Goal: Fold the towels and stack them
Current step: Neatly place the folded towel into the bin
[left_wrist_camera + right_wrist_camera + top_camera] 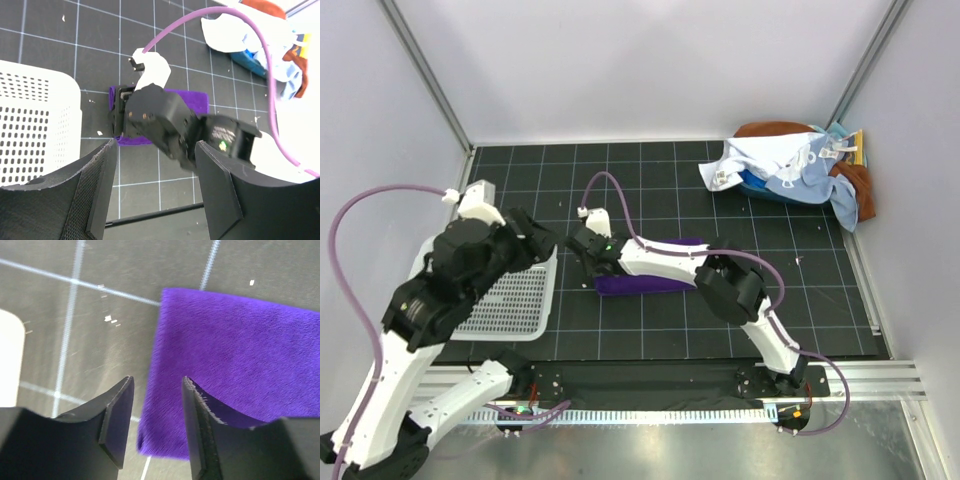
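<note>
A: While the right tool hangs part-open and empty over the left edge of the purple towel, middle of the table, what's the danger?

B: A finger could snag it on lifting, and that fold springs open!

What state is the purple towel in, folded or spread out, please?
Folded: the purple towel lies flat as a compact, thick-edged rectangle.

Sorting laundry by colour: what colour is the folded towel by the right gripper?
The folded towel is dark purple, clearest in the right wrist view.
</note>
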Available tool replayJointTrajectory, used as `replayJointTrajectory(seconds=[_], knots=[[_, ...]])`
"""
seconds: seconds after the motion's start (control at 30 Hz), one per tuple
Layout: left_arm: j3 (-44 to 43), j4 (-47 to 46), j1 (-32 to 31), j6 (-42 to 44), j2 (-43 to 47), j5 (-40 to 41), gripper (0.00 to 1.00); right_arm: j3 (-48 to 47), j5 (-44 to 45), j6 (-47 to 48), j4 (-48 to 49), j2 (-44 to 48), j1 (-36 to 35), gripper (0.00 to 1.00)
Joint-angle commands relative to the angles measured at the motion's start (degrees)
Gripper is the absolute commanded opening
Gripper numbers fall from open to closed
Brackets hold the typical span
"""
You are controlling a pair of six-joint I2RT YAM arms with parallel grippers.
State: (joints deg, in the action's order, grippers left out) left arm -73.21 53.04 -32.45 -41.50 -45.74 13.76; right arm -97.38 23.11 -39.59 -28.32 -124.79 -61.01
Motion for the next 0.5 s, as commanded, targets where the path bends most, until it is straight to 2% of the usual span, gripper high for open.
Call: replayJointTrajectory(seconds=[0.0, 0.13, 0.47], knots=[[-1.8, 3.8, 0.2, 1.3, 2.7, 1.9, 0.68, -3.9, 4.7, -1.9, -3.6, -1.2, 0.1, 0.52], [-1.7, 4.7, 0.2, 1.4, 4.5, 2.2, 0.68, -5.4, 6.2, -2.0, -4.8, -3.7, -0.4, 0.56], [0.5, 4.7, 0.2, 0.9, 5.0, 5.1, 0.67, -6.9, 7.1, -2.4, -8.0, -8.3, -0.7, 0.56]])
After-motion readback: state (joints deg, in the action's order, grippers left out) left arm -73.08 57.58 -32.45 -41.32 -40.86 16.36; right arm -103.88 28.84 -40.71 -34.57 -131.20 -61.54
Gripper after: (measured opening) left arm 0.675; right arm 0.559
